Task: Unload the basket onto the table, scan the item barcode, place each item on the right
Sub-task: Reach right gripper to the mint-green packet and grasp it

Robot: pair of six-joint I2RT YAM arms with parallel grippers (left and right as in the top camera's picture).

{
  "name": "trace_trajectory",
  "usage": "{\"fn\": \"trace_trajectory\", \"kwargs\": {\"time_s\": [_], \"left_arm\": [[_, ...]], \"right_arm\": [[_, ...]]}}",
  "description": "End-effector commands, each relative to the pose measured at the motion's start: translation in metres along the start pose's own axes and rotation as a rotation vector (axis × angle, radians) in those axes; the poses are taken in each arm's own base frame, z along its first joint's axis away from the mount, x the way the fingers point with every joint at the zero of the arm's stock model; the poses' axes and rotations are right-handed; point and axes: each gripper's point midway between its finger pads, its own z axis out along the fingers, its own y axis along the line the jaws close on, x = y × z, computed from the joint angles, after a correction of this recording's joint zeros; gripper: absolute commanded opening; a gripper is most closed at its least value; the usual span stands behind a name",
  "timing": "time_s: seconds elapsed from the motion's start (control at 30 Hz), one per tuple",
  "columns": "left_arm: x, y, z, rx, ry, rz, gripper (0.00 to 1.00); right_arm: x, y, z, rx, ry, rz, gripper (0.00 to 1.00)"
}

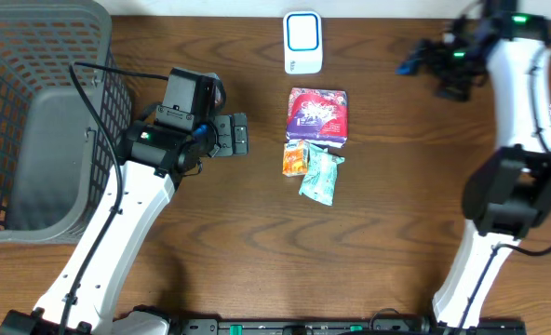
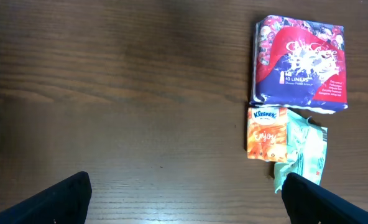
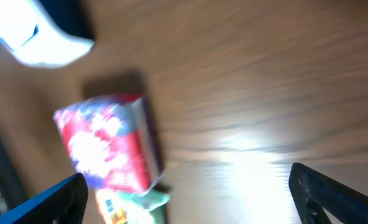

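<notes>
Hovering over the dark wooden tabletop (image 1: 396, 205) with the left hand (image 1: 241, 136) spread wide and gripping nothing, just left of a small cluster of items and pointing toward it; hanging near the far right corner with the right hand (image 1: 413, 65) likewise open and empty, well apart from the cluster, its fingers (image 3: 53, 199) standing wide at the lower corners of its own blurred wrist view. Lying flat near the middle of the tabletop, label facing up: a purple pack of liners (image 1: 317, 115) with a red and white print. Resting just on the near side of that pack, at its lower edge, touching or nearly so: an orange Kleenex pack (image 1: 295, 159) and, touching its right edge, a crumpled mint-green packet (image 1: 320, 177). Standing beyond the purple pack of liners, near the far edge of the tabletop and apart from it: a white scanner (image 1: 302, 42) with a blue-ringed face. Sitting at the far left, beside the left arm (image 1: 117, 223): a grey mesh basket (image 1: 15, 65). Showing the cluster in both wrist views, sharply from the left, smeared from the right, with any barcode too small to make out
</notes>
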Motion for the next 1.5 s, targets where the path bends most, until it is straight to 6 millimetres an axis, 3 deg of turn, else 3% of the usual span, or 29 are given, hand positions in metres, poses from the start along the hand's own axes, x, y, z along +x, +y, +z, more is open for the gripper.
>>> {"fn": "trace_trajectory", "kwargs": {"time_s": [0.0,0.1,0.2,0.37,0.67,0.87,1.0,1.13,1.33,1.47], "left_arm": [[-0.004,0.002,-0.001,-0.012,-0.008,0.007,0.98],[-0.004,0.002,-0.001,-0.012,-0.008,0.007,0.98],[-0.004,0.002,-0.001,-0.013,-0.007,0.007,0.98],[-0.004,0.002,-0.001,-0.012,-0.008,0.007,0.98],[-0.004,0.002,-0.001,-0.013,-0.007,0.007,0.98],[-0.004,0.002,-0.001,-0.013,-0.007,0.007,0.98],[-0.004,0.002,-0.001,-0.012,-0.008,0.007,0.98],[-0.004,0.002,-0.001,-0.013,-0.007,0.007,0.98],[-0.004,0.002,-0.001,-0.013,-0.007,0.007,0.98],[-0.004,0.002,-0.001,-0.012,-0.008,0.007,0.98]], "right_arm": [[0.032,0.038,0.026,-0.025,0.104,-0.065,0.99],[0.064,0.069,0.040,-0.020,0.190,-0.156,0.99],[0.090,0.084,0.049,0.030,0.250,-0.257,0.99],[0.123,0.077,0.055,0.240,0.319,-0.346,0.99],[0.181,0.093,0.077,0.312,0.449,-0.446,0.99],[0.206,0.077,0.092,0.491,0.462,-0.456,0.99],[0.224,0.072,0.106,0.519,0.486,-0.470,0.98],[0.230,0.066,0.116,0.535,0.481,-0.455,0.95],[0.202,0.037,0.108,0.713,0.334,-0.314,0.94],[0.192,0.030,0.111,0.727,0.295,-0.289,0.95]]}}
